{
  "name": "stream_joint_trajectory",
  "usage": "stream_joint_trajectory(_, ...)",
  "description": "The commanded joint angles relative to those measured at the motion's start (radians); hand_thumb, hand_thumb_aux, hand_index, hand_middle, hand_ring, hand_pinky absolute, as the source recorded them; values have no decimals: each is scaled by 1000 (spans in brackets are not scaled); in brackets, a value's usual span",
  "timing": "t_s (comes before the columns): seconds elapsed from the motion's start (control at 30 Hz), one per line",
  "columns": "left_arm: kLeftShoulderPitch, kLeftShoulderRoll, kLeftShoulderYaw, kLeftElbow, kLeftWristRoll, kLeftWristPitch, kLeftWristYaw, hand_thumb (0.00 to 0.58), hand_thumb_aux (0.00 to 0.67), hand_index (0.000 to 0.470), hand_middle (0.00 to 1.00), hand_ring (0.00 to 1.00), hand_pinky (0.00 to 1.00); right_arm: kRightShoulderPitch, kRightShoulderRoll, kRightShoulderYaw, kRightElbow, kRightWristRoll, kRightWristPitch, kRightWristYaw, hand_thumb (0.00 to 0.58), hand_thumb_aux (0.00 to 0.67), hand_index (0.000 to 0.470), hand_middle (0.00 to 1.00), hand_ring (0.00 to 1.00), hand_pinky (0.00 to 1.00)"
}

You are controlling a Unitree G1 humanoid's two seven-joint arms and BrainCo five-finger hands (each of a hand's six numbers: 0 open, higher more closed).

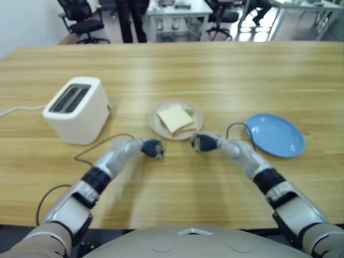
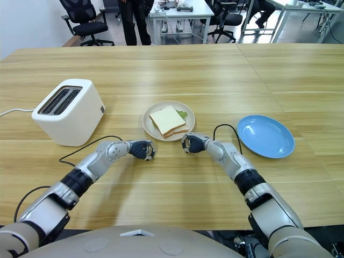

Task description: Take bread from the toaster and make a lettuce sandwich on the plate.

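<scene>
Two hands are moving just short of the tan plate, on its near side. The left hand is off the front-left and the right hand off the front-right. Both have their fingers curled in with nothing gripped. Neither looks to be touching the rim, though the right one is close.

The sandwich sits in the middle of that plate, bread on top with a bit of lettuce poking out at the far right. The build looks pretty much done, and the hands are probably kept low and apart so nothing gets nudged.

The toaster is set well off to the left, its slots looking empty. A blue plate lies to the right. Lots of room is offered by the table beyond the sandwich. The tightest spot is between the right forearm and the blue plate, so any pull-back is best taken straight toward the body.
</scene>
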Motion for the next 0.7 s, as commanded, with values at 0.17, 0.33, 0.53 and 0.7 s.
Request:
stream_joint_trajectory(0.17,-118,-21,78,199,46,48,309,0,0,0,0,0,0,4,-19,11,-14,-106,-88,-255,0,0,0,0,0,0)
stream_joint_trajectory(0.33,-61,31,151,65,-6,54,278,0,0,0,0,0,0,86,-78,-76,-204,-20,-115,-247,0,0,0,0,0,0)
stream_joint_trajectory(0.53,72,36,385,-339,-234,-4,285,0,0,0,0,0,0,216,-67,-313,-480,202,-82,-248,0,0,0,0,0,0)
stream_joint_trajectory(0.7,108,-142,599,-423,-586,-63,296,0,0,0,0,0,0,268,144,-508,-518,641,-1,-178,0,0,0,0,0,0)
